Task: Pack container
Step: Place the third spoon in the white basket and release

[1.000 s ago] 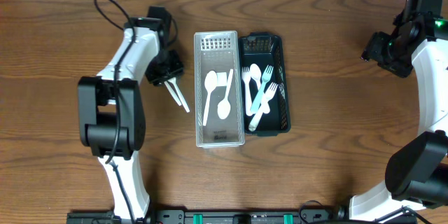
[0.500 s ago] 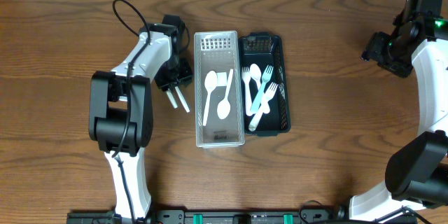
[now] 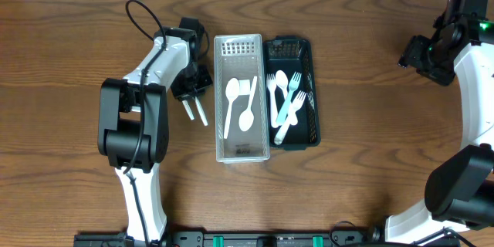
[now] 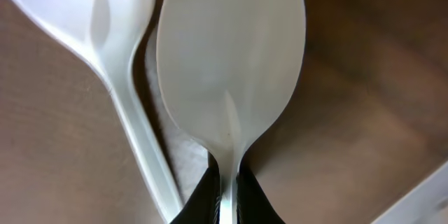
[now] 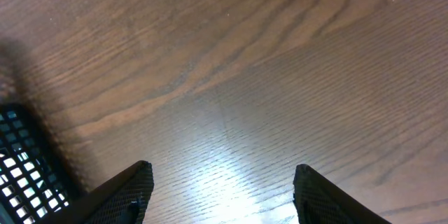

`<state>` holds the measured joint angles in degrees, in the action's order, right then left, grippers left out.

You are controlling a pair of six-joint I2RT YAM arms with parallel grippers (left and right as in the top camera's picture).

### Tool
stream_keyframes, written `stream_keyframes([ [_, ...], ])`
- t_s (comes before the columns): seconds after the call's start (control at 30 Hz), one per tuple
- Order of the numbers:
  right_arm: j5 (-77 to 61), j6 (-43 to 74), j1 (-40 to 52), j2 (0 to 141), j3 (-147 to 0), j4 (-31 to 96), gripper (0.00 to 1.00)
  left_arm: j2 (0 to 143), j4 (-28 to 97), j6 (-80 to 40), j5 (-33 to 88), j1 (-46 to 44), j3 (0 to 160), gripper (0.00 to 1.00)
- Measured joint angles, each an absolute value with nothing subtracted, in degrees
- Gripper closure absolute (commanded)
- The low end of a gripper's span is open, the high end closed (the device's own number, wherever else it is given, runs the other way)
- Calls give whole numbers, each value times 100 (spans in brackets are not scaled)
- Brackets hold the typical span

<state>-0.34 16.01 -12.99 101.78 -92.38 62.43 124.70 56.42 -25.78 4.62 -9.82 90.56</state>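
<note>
My left gripper (image 3: 192, 90) is just left of the clear white basket (image 3: 219, 123) and is shut on a white plastic spoon (image 4: 231, 70), pinching its handle between the jaws (image 4: 227, 197). A second white spoon (image 4: 105, 21) lies close beside it on the left. From above, both show as two white strips (image 3: 197, 109) poking out below the gripper. The white basket holds white spoons (image 3: 245, 108). The black basket (image 3: 312, 93) next to it holds white and pale blue forks (image 3: 284, 100). My right gripper (image 5: 220, 196) is open and empty over bare wood.
The two baskets stand side by side at the table's middle. A corner of the black basket (image 5: 17, 164) shows at the left of the right wrist view. My right arm (image 3: 432, 50) sits at the far right edge. A black cable (image 3: 135, 8) loops above the left arm.
The left arm has shifted a little right, toward the white basket, and its gripper has just closed on a white spoon. The right arm has not moved.
</note>
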Motion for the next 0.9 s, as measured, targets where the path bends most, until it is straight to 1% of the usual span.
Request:
stream_keyframes([
  [0.17,-34,1601,-1299,10178,-9238,6243,33,12125,6018,-2235,447,-976,9212,94],
  [0.33,-34,1599,-1299,10178,-9238,6235,33,11048,6106,-1833,703,-1052,9743,94],
  [0.4,-34,1599,-1299,10178,-9238,6233,33,10468,6110,-1754,797,-1234,9889,94],
  [0.5,-34,1599,-1299,10178,-9238,6235,33,9970,6114,-1675,891,-1640,9992,94],
  [0.6,-34,1597,-1299,10178,-9238,6235,33,9913,6090,-1640,882,-2134,9972,94],
  [0.7,-34,1594,-1299,10178,-9238,6235,32,10173,6005,-1623,814,-2458,9789,93],
  [0.77,-34,1592,-1299,10178,-9238,6235,32,10453,6010,-1603,784,-2565,9655,86],
  [0.87,-34,1590,-1299,10178,-9238,6235,32,10908,6001,-1573,727,-2600,9526,64],
  [0.9,-34,1590,-1299,10178,-9238,6235,32,11015,6003,-1555,714,-2589,9507,60],
])
